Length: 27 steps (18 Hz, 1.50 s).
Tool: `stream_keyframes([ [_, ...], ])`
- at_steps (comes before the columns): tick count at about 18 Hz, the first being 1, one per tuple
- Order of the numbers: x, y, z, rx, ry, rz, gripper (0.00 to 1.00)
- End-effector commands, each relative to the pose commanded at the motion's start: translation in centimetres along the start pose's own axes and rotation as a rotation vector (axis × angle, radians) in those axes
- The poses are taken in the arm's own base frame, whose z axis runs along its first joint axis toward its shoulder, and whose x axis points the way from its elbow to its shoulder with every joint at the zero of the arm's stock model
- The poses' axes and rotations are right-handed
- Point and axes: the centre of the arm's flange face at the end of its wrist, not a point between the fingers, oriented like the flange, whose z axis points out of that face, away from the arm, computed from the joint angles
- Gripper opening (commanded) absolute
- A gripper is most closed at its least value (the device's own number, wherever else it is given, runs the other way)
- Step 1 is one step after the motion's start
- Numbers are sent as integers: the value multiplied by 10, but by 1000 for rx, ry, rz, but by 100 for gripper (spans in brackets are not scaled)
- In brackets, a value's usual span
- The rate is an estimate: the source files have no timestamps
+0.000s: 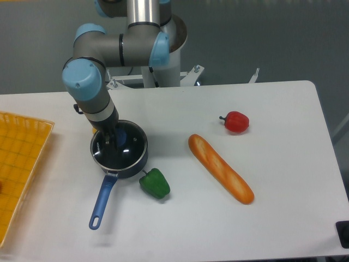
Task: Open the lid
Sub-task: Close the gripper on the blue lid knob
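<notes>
Lid (124, 148) flat on saucepan (133, 162), knob up, pincer (113, 136) at knob, grip state unclear

silver-grey tubular arm (117, 48) with light blue joint caps, ending in a seemingly dark gripper (111, 136).

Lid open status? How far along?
Done: the gripper is down at the lid, by its blue knob. In hand: grasping the knob; the arm hides whether the fingers have closed. Left: the lid sits flat on the saucepan, so the lift and removal remain.
</notes>
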Motion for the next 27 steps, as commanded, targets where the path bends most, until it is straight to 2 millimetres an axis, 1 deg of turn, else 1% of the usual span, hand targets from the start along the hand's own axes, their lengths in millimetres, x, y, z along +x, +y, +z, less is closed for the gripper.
stream_keyframes([
  [3, 0, 0, -1, -3, 0, 2, 77],
  [4, 0, 0, -1, -3, 0, 2, 73],
  [6, 0, 1, -1, -5, 0, 2, 71],
  [16, -1, 0, -2, -4, -2, -2, 66],
  [20, -5, 0, -8, -3, -13, -2, 65],
  [23, -12, 2, -19, -1, -31, -8, 65],
  [25, -17, 7, -21, 0, -36, -24, 65],
  [27, -23, 18, -27, 2, -47, -43, 65],
])
